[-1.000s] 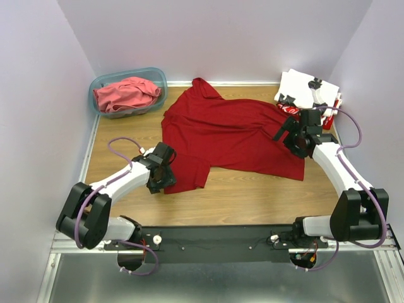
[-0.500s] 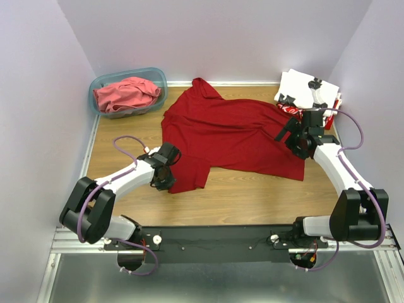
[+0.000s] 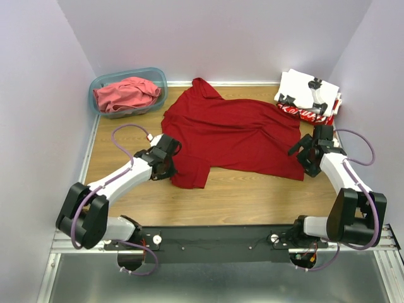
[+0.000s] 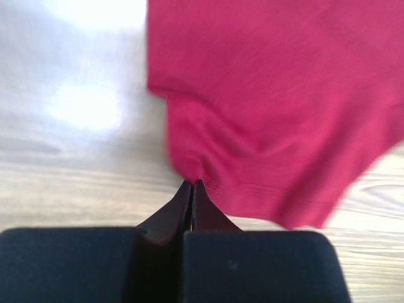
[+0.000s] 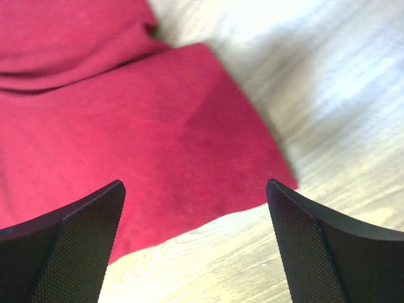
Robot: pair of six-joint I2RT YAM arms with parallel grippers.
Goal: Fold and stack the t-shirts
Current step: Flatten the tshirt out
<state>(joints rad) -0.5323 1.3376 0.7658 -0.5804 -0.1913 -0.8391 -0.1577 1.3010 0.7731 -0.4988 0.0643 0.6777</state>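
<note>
Red shirt [image 3: 233, 136] lies spread flat mid-table [image 3: 252, 196], long axis running left to right, one pointed lobe aimed at the far edge. No writing shows on it. The left gripper [image 4: 192, 187] is clenched on its stitched edge at the near-left lobe. The right gripper [image 5: 194, 189] hangs spread wide over its near-right corner. At the table's far-right corner a white shirt [image 3: 303, 85] with black prints lies on a lettered shirt [image 3: 304, 113], the white lettering unreadable. A coral shirt [image 3: 126, 93] fills the tub [image 3: 98, 85] far-left.
</note>
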